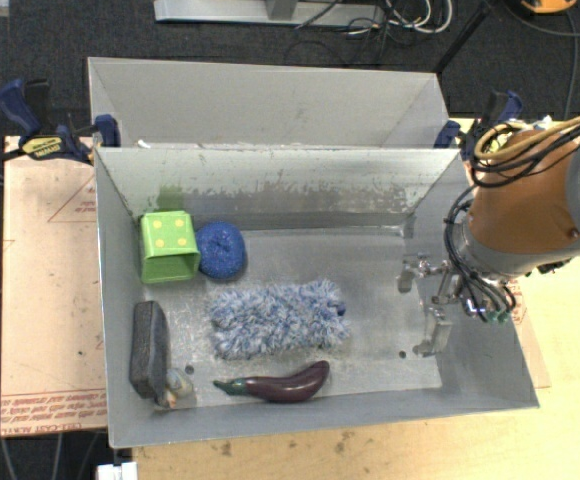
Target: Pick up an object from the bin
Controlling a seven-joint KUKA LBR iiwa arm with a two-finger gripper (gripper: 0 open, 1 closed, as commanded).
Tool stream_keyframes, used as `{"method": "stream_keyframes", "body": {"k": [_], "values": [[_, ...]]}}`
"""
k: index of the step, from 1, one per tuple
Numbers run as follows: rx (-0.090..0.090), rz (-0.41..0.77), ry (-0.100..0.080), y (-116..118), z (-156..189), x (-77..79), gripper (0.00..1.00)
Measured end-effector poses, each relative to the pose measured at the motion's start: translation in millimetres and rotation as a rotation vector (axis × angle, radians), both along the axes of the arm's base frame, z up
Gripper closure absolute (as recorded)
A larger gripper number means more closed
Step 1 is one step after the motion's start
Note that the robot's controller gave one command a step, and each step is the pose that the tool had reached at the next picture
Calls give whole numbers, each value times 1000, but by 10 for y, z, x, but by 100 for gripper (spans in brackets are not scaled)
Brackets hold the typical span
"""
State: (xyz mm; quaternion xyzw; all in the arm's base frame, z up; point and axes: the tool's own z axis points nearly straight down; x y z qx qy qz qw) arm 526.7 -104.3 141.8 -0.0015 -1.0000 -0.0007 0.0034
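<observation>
Dark carpeted floor point(30, 28) lies behind everything, and on a pale desk point(570, 408) stands the grey metal bin point(270, 183). Its sloped walls lead down to a flat bottom. We take that as the reason the things lie loose and unstacked, each on its broadest side.

At the left wall, a green cube point(167, 246) with yellow dots rests in the far corner. A blue ball point(222, 250) touches its right side, and we judge the cube keeps it from rolling. Nearer the front, a dark grey block point(149, 348) lies lengthwise along the left wall, with a small pale thing at its near end that we cannot identify. Toward the middle, a fluffy blue-and-white duster point(275, 318) sprawls flat. Just in front of it a purple aubergine point(280, 383) lies on its side near the front wall, stalk to the left.

The right part of the bin floor is bare, and there we find the pincer point(422, 308). Its two metal fingers point(433, 333) stand wide apart, one toward the back and one toward the front, with nothing between them. It hangs over bare metal, apart from the duster, its nearest neighbour.

The arm point(575, 183) comes in over the right rim. Its orange cover point(515, 218) bulks above the wrist, with cables point(505, 143) looped on top, and the wrist is turned down so the fingers point at the floor. We judge that no grasp has begun and that any of the things to the left is a candidate.
</observation>
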Motion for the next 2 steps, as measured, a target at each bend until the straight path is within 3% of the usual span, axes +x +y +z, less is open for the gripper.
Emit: {"method": "stream_keyframes", "body": {"k": [2], "values": [[-3, 7, -13, 36, 4, 31, 0]]}}
